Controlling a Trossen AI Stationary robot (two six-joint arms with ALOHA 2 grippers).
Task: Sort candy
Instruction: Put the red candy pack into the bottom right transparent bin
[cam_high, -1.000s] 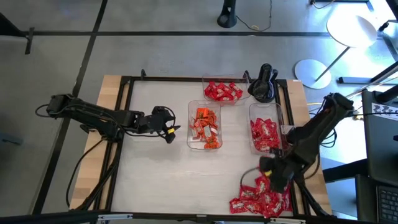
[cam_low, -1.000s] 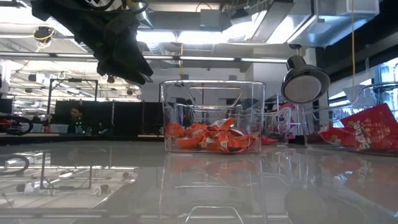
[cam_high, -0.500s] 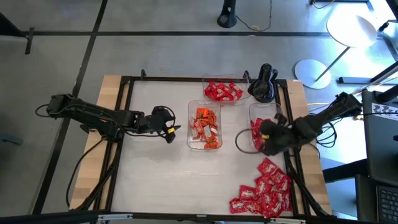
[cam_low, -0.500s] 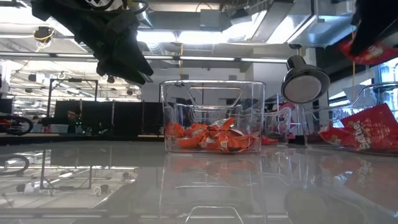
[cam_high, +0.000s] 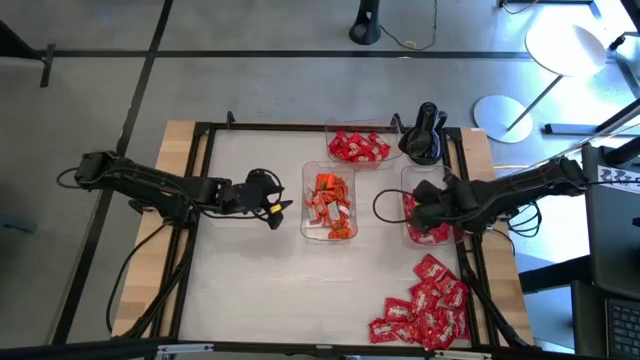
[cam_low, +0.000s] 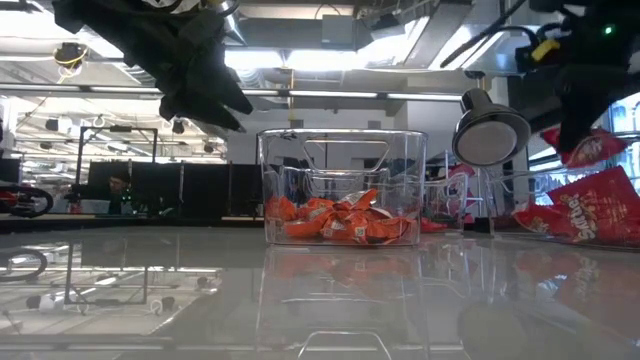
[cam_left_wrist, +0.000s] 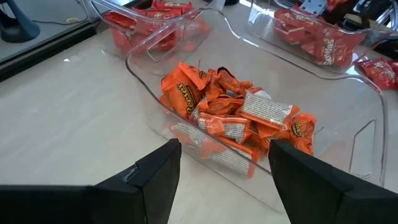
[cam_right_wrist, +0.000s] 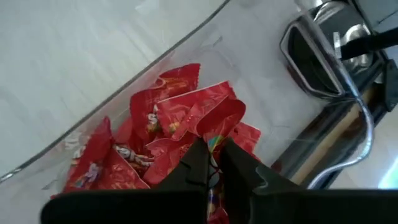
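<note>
Right arm has swung off the loose pile and is now over the right tray (cam_high: 410, 190); a second ago its gripper was down at the heap near the table's front edge. Left arm hasn't budged.

Right gripper (cam_high: 432, 212) is clenched on one red candy with white marks (cam_right_wrist: 211, 118), hanging just above the same kind already lying in that tray. The low view shows the wrapper (cam_low: 593, 147) dangling clear of the tray's contents, not released yet.

Left gripper (cam_high: 272, 208) waits just beside the orange tray (cam_high: 308, 200), on the side away from the right tray, fingers spread, nothing between them.

Progress, as far as I can judge:
- orange candy (cam_left_wrist: 236, 112) sits in the orange tray
- plain red candy (cam_high: 358, 147) sits in the tray behind the orange tray
- marked red candy (cam_high: 422, 215) partly fills the right tray
- a big loose pile (cam_high: 425, 310) is left on the table, in front of the right tray

So well underway, not near done; that pile looks like many more trips.

Orientation of the held piece: pinched at one end, and in the low view it looks tilted rather than plumb. From the wrist view its long axis runs forward from the fingertips, free end toward the tray floor. Exact angle relative to the tray's length I can't tell.
</note>
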